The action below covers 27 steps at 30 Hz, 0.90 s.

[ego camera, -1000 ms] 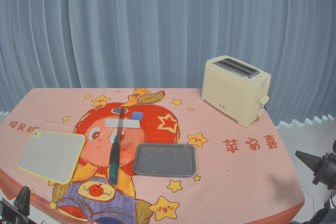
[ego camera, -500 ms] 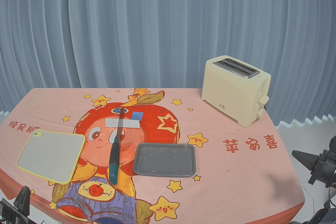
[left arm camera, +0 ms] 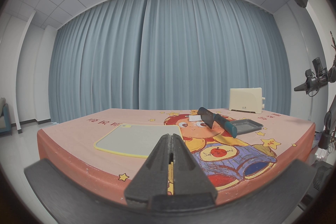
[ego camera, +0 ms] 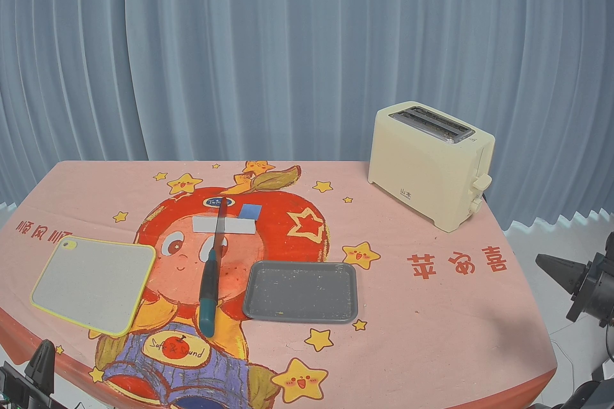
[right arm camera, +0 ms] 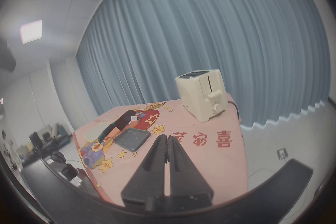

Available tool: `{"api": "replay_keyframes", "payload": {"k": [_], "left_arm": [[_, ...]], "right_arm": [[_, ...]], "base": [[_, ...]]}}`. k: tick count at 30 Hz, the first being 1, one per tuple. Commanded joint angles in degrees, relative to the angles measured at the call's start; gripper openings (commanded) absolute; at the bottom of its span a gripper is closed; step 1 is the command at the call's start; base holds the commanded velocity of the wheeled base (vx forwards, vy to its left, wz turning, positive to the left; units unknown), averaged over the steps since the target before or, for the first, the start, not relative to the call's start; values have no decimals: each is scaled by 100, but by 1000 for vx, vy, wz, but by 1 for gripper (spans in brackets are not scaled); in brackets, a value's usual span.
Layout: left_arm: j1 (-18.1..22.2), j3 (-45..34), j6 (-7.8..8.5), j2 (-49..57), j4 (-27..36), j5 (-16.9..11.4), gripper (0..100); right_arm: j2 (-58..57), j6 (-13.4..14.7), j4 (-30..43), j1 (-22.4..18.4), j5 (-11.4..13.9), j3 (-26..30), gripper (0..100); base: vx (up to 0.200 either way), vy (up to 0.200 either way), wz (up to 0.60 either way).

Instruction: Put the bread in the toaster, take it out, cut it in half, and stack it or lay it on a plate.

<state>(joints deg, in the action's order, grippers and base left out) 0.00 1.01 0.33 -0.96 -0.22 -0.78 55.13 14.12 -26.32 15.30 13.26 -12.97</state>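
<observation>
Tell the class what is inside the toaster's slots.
Nothing sticks out of the two slots of the toaster; only metal rims and dark interiors show. Their depths are hidden by the walls, so what sits low inside cannot be told.

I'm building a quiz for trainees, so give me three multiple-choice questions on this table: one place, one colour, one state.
1. The teal-handled knife lies: A) between the yellow-rimmed cutting board and grey rectangular tray; B) on the tray; C) on the board.
2. The two-slot toaster is: A) red; B) cream; C) black.
3. The right gripper is: A) wide open; B) shut, empty; C) shut on the knife.
Key: 1A, board left, tray right; 2B, cream casing; 3B, fingers meet, nothing between.
</observation>
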Motion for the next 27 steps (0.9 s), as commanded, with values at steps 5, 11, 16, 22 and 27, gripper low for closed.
{"api": "replay_keyframes", "payload": {"k": [5, 11, 16, 22, 27], "left_arm": [[0, -101, 2, 52, -4, -1, 0], [0, -101, 2, 52, -4, -1, 0], [0, -101, 2, 52, -4, -1, 0], [0, -101, 2, 52, -4, -1, 0], [0, -101, 2, 52, -4, -1, 0]], "right_arm": [[605, -568, -40, -27, 18, -127, 0], [622, -559, -31, -1, 27, -303, 0], [631, -524, -31, 17, 27, -470, 0], [1167, -559, -154, -18, 229, -830, 0], [1536, -489, -594, -27, 194, -1067, 0]], "base": [[0, 0, 0], [0, 0, 0], [0, 0, 0], [0, 0, 0], [0, 0, 0]]}}
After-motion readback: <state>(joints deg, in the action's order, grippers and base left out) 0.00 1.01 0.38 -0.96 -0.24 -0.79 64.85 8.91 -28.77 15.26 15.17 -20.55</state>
